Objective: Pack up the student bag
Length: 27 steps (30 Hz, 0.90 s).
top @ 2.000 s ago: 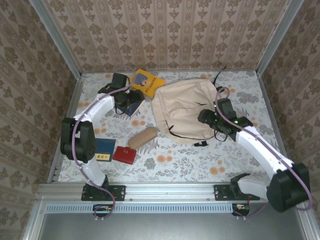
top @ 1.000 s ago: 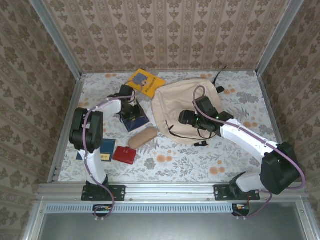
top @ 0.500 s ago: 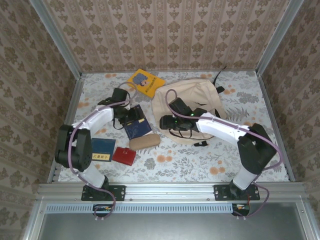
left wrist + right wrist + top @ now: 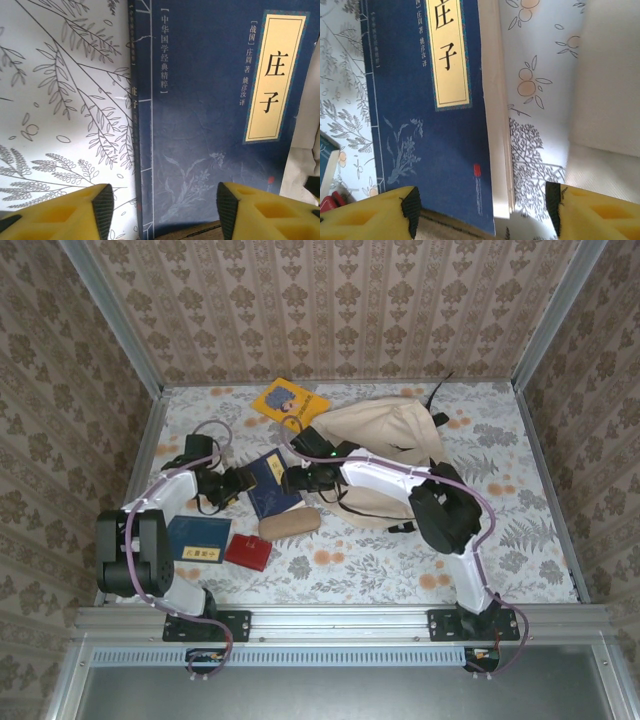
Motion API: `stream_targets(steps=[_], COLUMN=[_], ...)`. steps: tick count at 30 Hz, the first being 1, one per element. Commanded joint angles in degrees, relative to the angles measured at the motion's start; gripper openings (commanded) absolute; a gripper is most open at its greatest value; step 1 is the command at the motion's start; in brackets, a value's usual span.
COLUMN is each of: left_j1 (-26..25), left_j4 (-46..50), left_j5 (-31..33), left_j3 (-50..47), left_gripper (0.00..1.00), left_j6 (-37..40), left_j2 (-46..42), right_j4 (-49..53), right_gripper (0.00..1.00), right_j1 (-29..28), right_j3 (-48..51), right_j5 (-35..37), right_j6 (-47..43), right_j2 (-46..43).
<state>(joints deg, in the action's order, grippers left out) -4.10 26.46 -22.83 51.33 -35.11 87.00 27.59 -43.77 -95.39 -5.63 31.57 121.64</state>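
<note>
Left gripper (image 4: 160, 202) and right gripper (image 4: 480, 207) both stand open and empty, flanking the dark blue book (image 4: 268, 486) at frame centre, probably to steady it for a pickup. The student bag (image 4: 385, 435) lies near, to its upper right on the desk (image 4: 500, 540).

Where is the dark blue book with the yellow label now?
Top view: the dark blue book lies between the left hand and right hand, left of the beige fabric backpack.
</note>
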Motion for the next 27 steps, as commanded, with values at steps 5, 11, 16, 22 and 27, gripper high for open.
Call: stream_targets(steps=[5, 11, 16, 22, 27], left_j1=[-1.15, -1.94, -2.67, -3.02, -2.9], left_j4=[-5.38, -7.54, -8.62, -9.56, -13.34], left_j5=[-1.05, -3.66, -5.4, -8.17, -16.33], left_j3=[-1.85, -2.91, -3.22, -2.86, -2.55], left_gripper=[0.55, 0.56, 0.56, 0.56, 0.55], left_j6=[-3.78, -3.9, -4.22, -3.87, -2.6], left_j2=[3.16, 5.76, 7.3, 8.7, 7.75], right_j4=[6.13, 5.72, 4.15, 2.07, -0.28], right_gripper=[0.61, 0.59, 0.53, 0.43, 0.4], right_j1=[0.02, 0.2, 0.23, 0.62, 1.52], right_j3=[-7.97, -8.35, -6.87, -5.63, -4.97], right_j5=[-1.58, -3.11, -5.57, -8.3, -11.98], right_j6=[0.42, 0.33, 1.21, 2.25, 3.72], right_j2=[8.18, 10.05, 10.4, 10.48, 10.44])
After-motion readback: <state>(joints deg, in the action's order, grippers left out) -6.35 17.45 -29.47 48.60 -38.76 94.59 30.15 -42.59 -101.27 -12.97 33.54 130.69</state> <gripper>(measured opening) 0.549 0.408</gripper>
